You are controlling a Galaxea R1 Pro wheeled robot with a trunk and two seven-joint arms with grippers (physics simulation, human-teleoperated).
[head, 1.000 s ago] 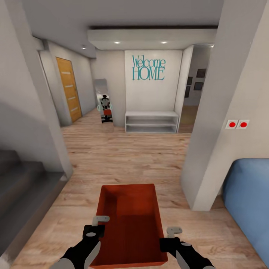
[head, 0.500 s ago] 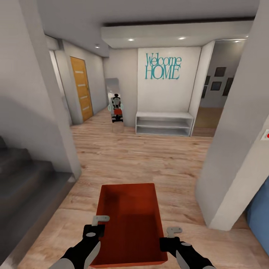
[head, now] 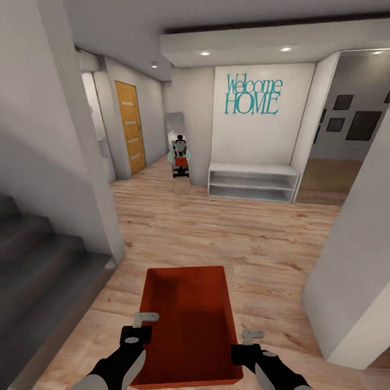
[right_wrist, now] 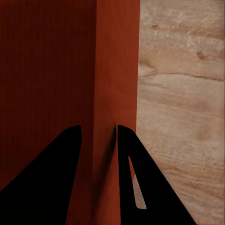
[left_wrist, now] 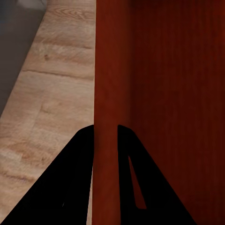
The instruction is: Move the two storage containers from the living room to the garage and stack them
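Carrying step: shallow rectangular orange-red open-top bin [head: 187, 325] was clamped at opposite side walls by left tool [left_wrist: 105, 136] and right tool [right_wrist: 98, 136]; next, presumably, driving beyond that bin toward the orange wooden door [head: 130, 125].

The storage container [head: 187, 319] is showing a matt orange-red plastic look, its bottom finely ribbed and its walls smooth. Beneath it, the plank floor [head: 244, 238] is reading as light wood with visible grain and a faint satin sheen. The fingers [left_wrist: 70, 187] gripping the container's walls are looking plain matt black. Beyond the container, the wooden door [head: 130, 127] is showing a warm, smooth finish, the shelf unit [head: 253, 183] is appearing smooth and white, and the stairs [head: 38, 260] are looking dull grey.
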